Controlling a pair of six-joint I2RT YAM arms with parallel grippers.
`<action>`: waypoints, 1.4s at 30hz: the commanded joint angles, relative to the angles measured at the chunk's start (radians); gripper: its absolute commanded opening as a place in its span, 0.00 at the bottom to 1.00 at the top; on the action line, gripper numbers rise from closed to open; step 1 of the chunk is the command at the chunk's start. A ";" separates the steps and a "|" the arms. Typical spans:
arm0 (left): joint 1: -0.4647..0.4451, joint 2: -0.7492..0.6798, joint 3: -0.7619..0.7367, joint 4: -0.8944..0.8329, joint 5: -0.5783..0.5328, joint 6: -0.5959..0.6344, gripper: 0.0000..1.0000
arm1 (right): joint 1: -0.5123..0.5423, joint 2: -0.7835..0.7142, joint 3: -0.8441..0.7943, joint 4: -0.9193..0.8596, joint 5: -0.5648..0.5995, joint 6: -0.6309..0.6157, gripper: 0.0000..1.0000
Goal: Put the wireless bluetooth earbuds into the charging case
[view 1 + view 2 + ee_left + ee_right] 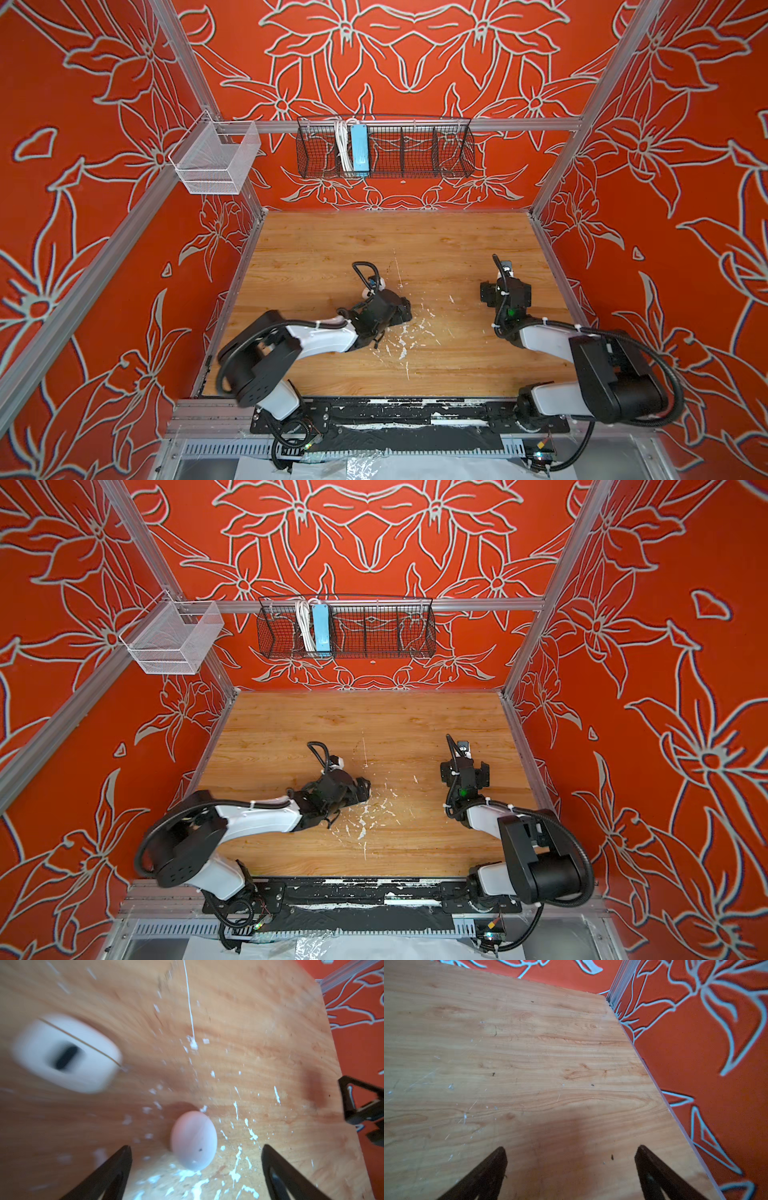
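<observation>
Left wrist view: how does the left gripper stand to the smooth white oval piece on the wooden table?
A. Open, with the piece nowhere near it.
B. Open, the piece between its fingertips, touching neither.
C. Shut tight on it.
B: the left gripper is spread wide, and the smooth white oval piece lies between its black fingertips with a clear gap on either side.

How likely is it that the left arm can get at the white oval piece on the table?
Probably yes: the left end effector is open, and the white oval piece lies just ahead, partly in its gap, with nothing covering it.
</observation>
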 commanded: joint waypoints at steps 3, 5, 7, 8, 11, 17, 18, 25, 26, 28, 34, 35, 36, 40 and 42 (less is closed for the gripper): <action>0.172 -0.359 0.032 -0.291 -0.119 0.310 0.97 | -0.065 0.056 -0.087 0.329 -0.243 -0.007 0.97; 0.257 -0.490 0.002 -0.303 -0.190 0.461 0.97 | -0.071 0.011 -0.041 0.161 -0.264 0.001 0.98; 0.373 -0.597 -0.085 -0.229 -0.221 0.610 0.97 | -0.075 0.048 -0.070 0.274 -0.268 -0.002 0.98; 0.446 -0.630 -0.160 -0.161 -0.196 0.686 0.97 | -0.074 0.019 -0.057 0.192 -0.265 -0.004 0.98; 0.599 -0.602 -0.355 0.065 -0.198 0.733 0.97 | -0.074 0.032 -0.064 0.238 -0.258 0.002 0.98; 0.757 -0.304 -0.331 0.268 -0.095 0.722 0.97 | -0.075 0.024 -0.054 0.207 -0.259 0.002 0.98; 0.782 -0.243 -0.317 0.294 -0.043 0.698 0.97 | -0.076 0.024 -0.055 0.206 -0.259 0.002 0.98; 0.764 -0.131 -0.273 0.313 0.073 0.775 0.97 | -0.076 0.021 -0.051 0.195 -0.259 0.002 0.98; 0.769 -0.118 -0.306 0.371 0.117 0.791 0.97 | -0.076 0.022 -0.053 0.200 -0.259 0.002 0.98; 0.765 -0.103 -0.337 0.460 0.133 0.812 0.97 | -0.076 0.020 -0.052 0.197 -0.259 0.002 0.98; 0.768 -0.117 -0.313 0.394 0.135 0.807 0.97 | -0.076 0.022 -0.053 0.199 -0.259 0.002 0.98; 0.768 -0.117 -0.310 0.387 0.136 0.806 0.97 | -0.076 0.022 -0.053 0.199 -0.259 0.002 0.98; 0.768 -0.118 -0.309 0.382 0.136 0.805 0.97 | -0.075 0.022 -0.053 0.199 -0.259 0.002 0.98; 0.768 -0.118 -0.311 0.389 0.136 0.806 0.97 | -0.076 0.022 -0.053 0.199 -0.259 0.002 0.98; 0.768 -0.113 -0.307 0.384 0.138 0.807 0.97 | -0.075 0.022 -0.052 0.199 -0.259 0.002 0.98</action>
